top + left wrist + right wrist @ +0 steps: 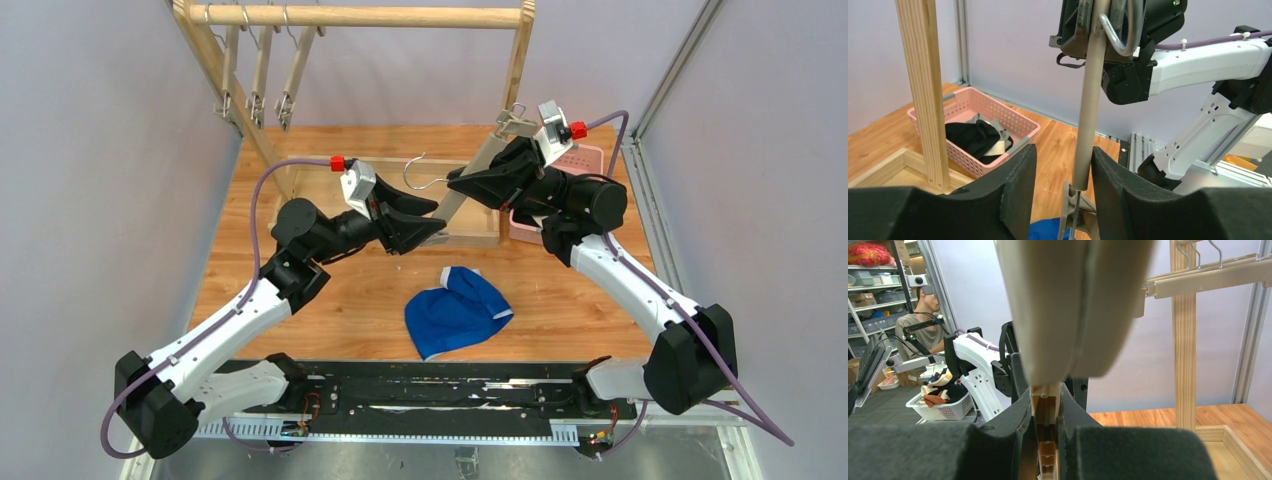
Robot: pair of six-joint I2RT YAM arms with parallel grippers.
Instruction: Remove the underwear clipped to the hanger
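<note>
Pinching the hanger tight, the right claw holds it slanted. The left claw is closing around its lower end. Blue briefs lie on the bench, 6 o'clock from the left claw, well apart.

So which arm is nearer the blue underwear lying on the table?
Left. The left arm ends just beyond the blue underwear; the right arm holds the hanger farther back.
</note>
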